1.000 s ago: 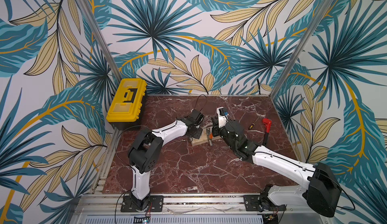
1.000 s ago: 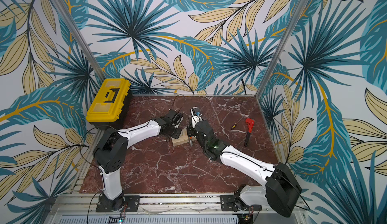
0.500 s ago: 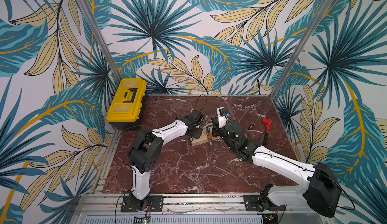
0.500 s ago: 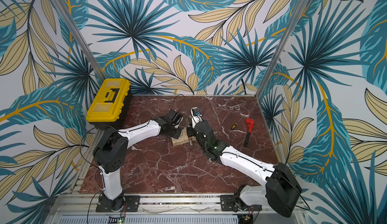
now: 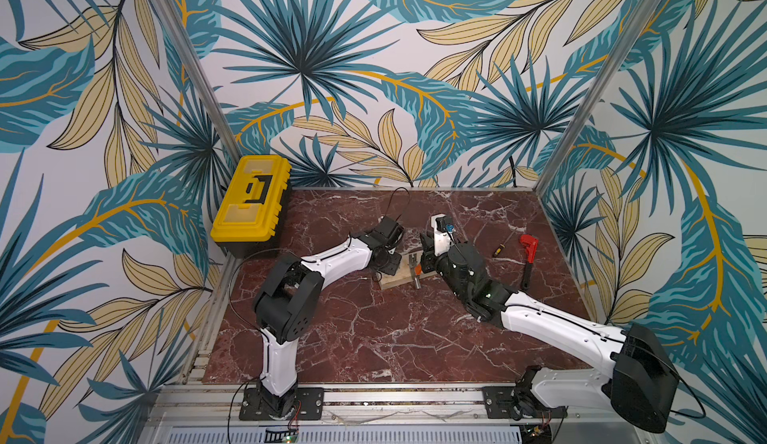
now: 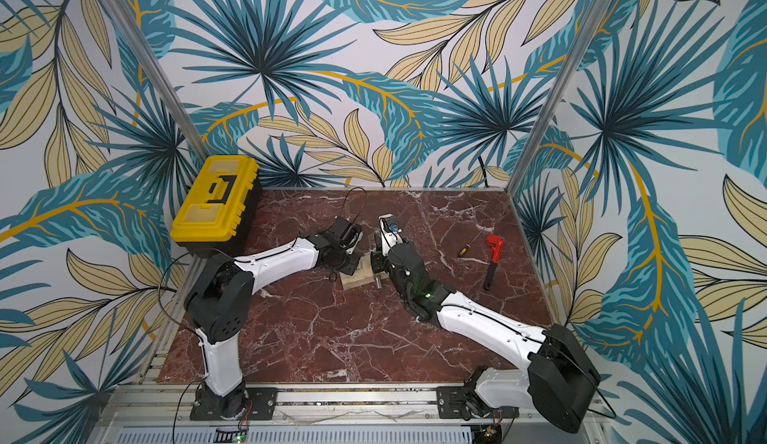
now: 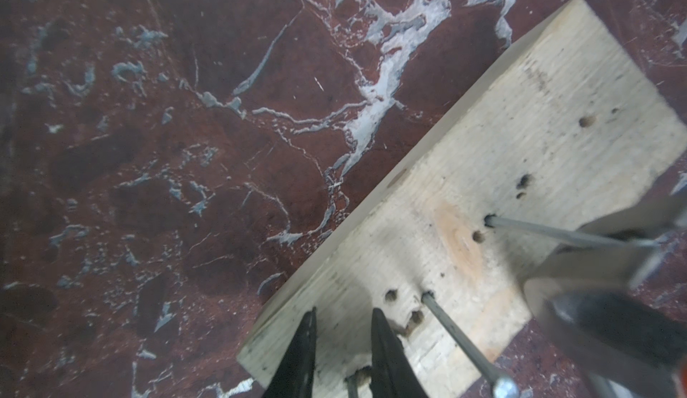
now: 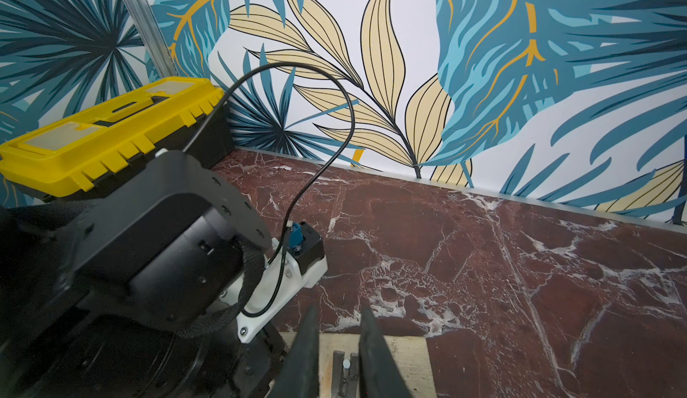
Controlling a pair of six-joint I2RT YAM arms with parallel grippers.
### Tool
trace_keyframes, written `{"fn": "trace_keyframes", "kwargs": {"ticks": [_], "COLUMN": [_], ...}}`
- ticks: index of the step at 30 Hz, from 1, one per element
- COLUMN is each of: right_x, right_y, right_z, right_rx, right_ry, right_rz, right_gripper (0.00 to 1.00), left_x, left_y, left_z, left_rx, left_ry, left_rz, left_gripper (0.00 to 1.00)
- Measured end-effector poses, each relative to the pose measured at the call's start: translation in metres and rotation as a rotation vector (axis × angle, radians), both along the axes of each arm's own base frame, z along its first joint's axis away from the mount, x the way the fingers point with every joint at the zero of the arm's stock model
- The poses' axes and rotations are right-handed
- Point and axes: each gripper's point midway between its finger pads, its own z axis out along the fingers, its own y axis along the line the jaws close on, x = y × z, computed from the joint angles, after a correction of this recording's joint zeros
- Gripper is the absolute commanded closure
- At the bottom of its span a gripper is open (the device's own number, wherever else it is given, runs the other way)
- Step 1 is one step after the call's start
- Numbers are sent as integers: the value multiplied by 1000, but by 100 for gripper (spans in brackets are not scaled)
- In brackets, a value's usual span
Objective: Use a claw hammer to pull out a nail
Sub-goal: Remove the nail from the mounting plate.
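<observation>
The wooden block (image 5: 392,281) lies mid-table, studded with nails and old holes. My left gripper (image 7: 344,310) stands open, its fingertips (image 7: 308,340) over the block's face with a nail between them. The claw hammer (image 5: 414,272) stands head-down on the block, and my right gripper (image 8: 340,308) is shut on its handle. In the right wrist view the forked claw (image 8: 338,372) straddles a nail (image 8: 346,363) just under its head. In the left wrist view that nail (image 7: 539,230) runs slanting into the blurred steel claw (image 7: 594,266). Another nail (image 7: 464,340) stands free near my left fingers.
A yellow toolbox (image 5: 251,201) sits at the back left against the wall. A red-headed wrench (image 5: 527,255) and a small screwdriver (image 5: 497,250) lie to the right of my right arm. Patterned walls close in the marble table (image 5: 373,338) on three sides.
</observation>
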Motion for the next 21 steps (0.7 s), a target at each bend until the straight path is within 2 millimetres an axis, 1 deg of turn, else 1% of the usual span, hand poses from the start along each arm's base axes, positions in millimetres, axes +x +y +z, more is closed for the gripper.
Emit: {"fn": "trace_keyframes", "kwargs": {"ticks": [21], "right_x": [-7], "right_y": [-4], "right_z": [-2], "right_rx": [11], "right_ry": [-19], "right_rz": [-11], "right_gripper": [100], "left_x": [0], "left_y": [0], "left_z": [0], "left_rx": [0], "left_ry": [1], "left_rz": [0], "left_gripper": [74]}}
